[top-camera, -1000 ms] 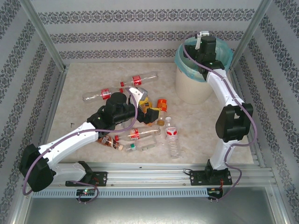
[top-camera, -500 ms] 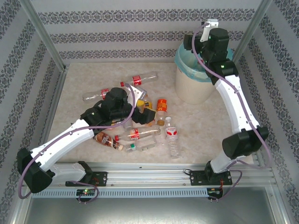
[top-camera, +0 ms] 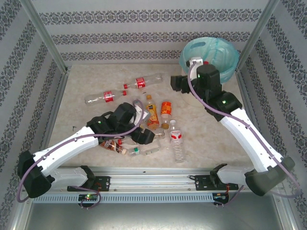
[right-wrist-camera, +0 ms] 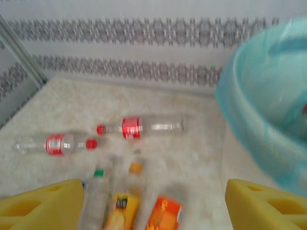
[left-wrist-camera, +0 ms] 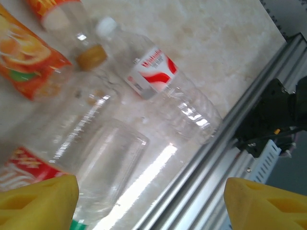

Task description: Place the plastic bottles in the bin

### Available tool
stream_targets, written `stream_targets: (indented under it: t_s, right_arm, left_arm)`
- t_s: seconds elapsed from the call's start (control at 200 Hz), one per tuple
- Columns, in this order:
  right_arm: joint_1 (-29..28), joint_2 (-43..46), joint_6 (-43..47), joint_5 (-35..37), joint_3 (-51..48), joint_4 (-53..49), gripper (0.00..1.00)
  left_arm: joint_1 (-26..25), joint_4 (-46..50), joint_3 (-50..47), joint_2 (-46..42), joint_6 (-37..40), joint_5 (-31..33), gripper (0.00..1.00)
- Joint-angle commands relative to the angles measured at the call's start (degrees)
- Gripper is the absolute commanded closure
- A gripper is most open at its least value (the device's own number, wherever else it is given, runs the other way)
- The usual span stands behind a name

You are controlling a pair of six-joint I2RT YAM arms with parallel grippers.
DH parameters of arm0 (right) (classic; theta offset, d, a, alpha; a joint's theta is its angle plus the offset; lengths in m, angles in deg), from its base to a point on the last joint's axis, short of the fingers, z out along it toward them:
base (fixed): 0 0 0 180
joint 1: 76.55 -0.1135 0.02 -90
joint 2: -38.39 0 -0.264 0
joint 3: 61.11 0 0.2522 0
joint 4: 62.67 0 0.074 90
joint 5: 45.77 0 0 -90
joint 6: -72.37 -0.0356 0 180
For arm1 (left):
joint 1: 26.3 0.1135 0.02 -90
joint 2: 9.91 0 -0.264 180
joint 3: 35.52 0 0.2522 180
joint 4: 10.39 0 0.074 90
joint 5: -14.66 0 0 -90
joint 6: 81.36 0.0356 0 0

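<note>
Nearest the arm bases, the left pincer (left-wrist-camera: 151,203) hangs low over the heap of plastic bottles (top-camera: 146,149) on the desk (top-camera: 201,139). Its yellow fingertips (left-wrist-camera: 38,201) are spread wide and grip nothing. A clear bottle (left-wrist-camera: 108,165) lies under the gap; from the wrist view it is hard to say whether either finger touches it. Just beside it lies a white-and-red labelled bottle (left-wrist-camera: 151,72) with a white cap, its base toward the aluminium rail (left-wrist-camera: 206,172). A little farther in, two orange-labelled bottles (top-camera: 166,109) sit side by side at the far edge of the heap. Beyond them, apart from the heap, two red-labelled bottles (top-camera: 143,82) lie on their sides, their red caps close together. The right pincer (right-wrist-camera: 153,206) hovers above the desk between those two bottles and the bin (top-camera: 233,61), its fingertips held wide apart with nothing between them. The bin stands in the far right corner, a light teal bag folded over its rim and the right arm crossing in front of its body
</note>
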Motion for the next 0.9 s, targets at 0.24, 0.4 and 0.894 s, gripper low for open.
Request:
stream_targets:
  t_s: [0.24,0.4,0.894]
  right_arm:
    - [3.1,15.2,-7.0,10.4,-12.0,-18.8,0.20]
    - [8.7,22.4,-7.0,8.3,-15.9,-17.7,0.21]
    - [12.6,23.9,-6.1,1.6,-21.9,-15.8,0.21]
  left_arm:
    - [-13.2,-4.5,8.0,17.2,-23.2,11.4,0.19]
    - [-15.9,-3.6,14.0,25.3,-27.2,14.2,0.19]
    - [-18.8,7.9,31.9,44.0,-25.3,15.7,0.14]
